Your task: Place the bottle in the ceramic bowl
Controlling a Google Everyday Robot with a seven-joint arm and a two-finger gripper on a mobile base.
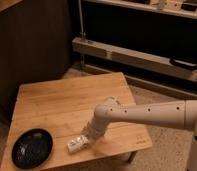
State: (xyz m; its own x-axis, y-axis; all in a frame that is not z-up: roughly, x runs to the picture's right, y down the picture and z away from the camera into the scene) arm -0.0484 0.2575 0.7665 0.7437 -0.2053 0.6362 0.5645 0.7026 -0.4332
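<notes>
The ceramic bowl (32,148) sits at the front left corner of the desk (57,102). Just right of it, clear of its rim, the bottle (76,144) lies on its side. The gripper (87,136) is down at the bottle's right end; open or clamped, I cannot tell. The white arm (142,114) reaches in from the right.

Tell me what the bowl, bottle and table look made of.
The bowl looks like glazed ceramic: glossy black with a sheen. The bottle seems clear plastic with a pale label. The table is light wood, matte, plank lines visible. The pincer sits at the bottle.
</notes>
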